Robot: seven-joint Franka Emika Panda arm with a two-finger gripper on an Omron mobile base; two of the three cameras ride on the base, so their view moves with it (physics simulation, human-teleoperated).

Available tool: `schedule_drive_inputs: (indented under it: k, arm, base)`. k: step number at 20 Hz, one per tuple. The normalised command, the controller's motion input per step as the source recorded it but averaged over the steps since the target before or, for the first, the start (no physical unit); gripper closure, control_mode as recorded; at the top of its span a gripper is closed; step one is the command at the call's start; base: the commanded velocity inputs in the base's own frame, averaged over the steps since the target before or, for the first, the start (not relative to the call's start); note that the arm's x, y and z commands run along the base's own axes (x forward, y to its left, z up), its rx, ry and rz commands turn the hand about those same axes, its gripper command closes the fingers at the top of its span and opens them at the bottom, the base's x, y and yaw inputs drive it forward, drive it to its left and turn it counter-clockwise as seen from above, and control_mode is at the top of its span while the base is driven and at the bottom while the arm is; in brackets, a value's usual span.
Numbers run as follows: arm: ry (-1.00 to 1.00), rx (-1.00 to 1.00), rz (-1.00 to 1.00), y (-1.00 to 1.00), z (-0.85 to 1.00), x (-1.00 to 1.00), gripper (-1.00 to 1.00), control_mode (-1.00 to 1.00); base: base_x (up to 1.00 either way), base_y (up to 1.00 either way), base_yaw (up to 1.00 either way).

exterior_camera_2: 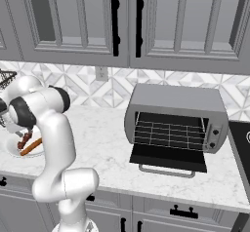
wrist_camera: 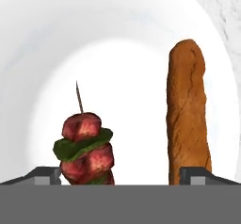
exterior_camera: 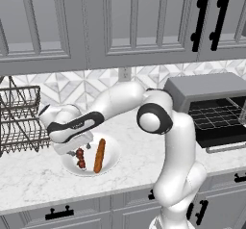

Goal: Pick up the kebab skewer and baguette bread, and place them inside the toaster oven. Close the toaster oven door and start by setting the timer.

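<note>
Gripper (wrist_camera: 120, 177) hangs low over the plate (wrist_camera: 117, 25), jaws wide and empty, skewer (wrist_camera: 85, 148) between the tips and baguette under the right one, probably to pick one.

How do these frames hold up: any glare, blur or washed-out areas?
Hand view: the white plate is nearly blown out, its rim fading into brightness, while the kebab skewer and baguette bread stay sharp. Left base view: even light, soft shadow under the arm. Right base view: the toaster oven interior is dark, yet the wire rack reads clearly.
</note>
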Motion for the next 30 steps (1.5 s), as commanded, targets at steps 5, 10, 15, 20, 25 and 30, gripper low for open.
schedule_drive_inputs:
  k: [5, 10, 15, 20, 25, 30]
  arm:
    - [0.00, 0.09, 0.00, -0.08, -0.06, 0.00, -1.00, -1.00]
    - [0.00, 0.08, 0.00, -0.03, -0.04, 0.00, -1.00, -1.00]
    - [-0.01, 0.07, 0.00, 0.00, -0.11, -0.03, -1.00, -1.00]
    - [-0.01, 0.00, 0.00, 0.00, -0.01, 0.00, -1.00, -1.00]
    - [0.00, -0.01, 0.00, -0.10, -0.08, 0.00, -1.00, -1.00]
    - [0.00, 0.00, 0.00, -0.28, -0.02, -0.06, -1.00, -1.00]
  base:
    - [0.00, 0.00, 0.00]
    - [0.00, 0.00, 0.00]
    - [0.00, 0.00, 0.00]
    - [0.00, 0.00, 0.00]
    - [0.00, 0.00, 0.00]
    - [0.00, 0.00, 0.00]
